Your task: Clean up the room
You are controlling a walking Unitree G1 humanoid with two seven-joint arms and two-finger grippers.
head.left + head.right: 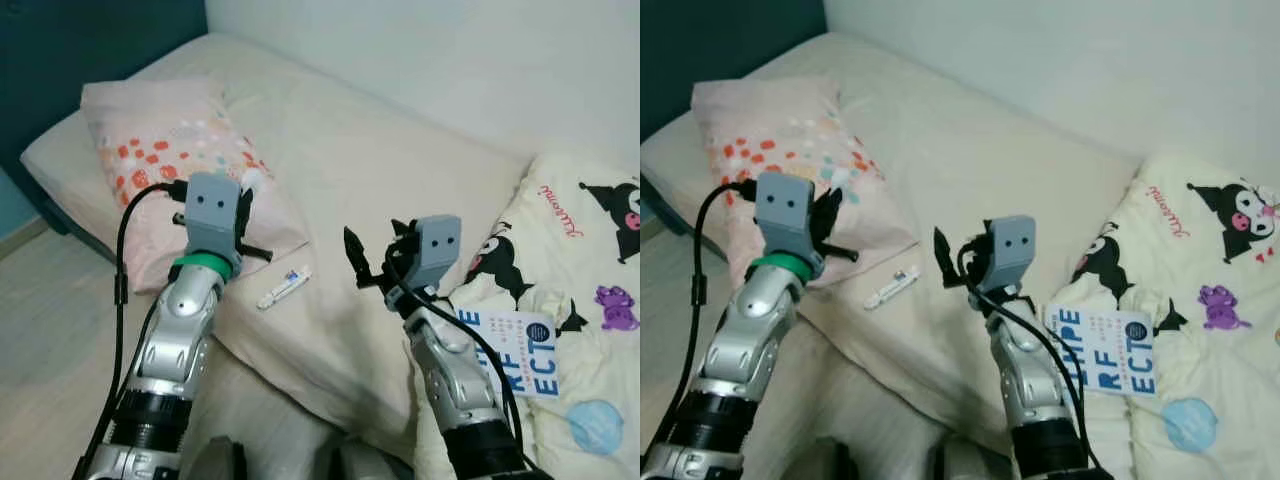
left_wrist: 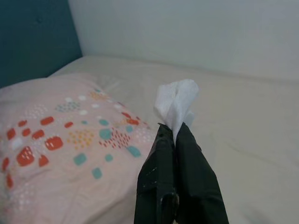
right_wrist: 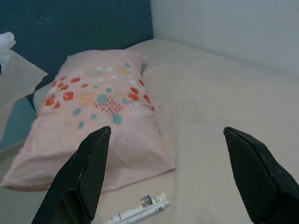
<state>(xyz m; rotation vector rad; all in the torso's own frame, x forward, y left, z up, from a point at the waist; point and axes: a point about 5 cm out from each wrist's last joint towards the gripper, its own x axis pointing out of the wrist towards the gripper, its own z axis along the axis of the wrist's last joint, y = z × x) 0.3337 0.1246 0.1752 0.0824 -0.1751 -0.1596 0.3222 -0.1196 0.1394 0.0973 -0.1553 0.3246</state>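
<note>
Starting at the left of the frame, the left hand (image 2: 175, 135) hangs over the pink pillow with red and teal dots (image 1: 150, 140), its black fingers pinched tight on a crumpled white tissue (image 2: 176, 100) that sticks up from the tips. One piece of litter is picked up, then, but it looks like it has nowhere to go yet. Just right of the pillow's lower edge, a small white tube with a blue label (image 1: 284, 288) lies on the cream bed sheet (image 1: 380, 170), untouched. Centre frame, the right hand (image 3: 168, 177) hovers spread wide and empty, pointing level above and past that tube. Lower right, a white and blue book (image 1: 518, 352) rests on the cartoon-print cream blanket (image 1: 590, 260), which lies rumpled. By my reading, most of the tidying is left.
</note>
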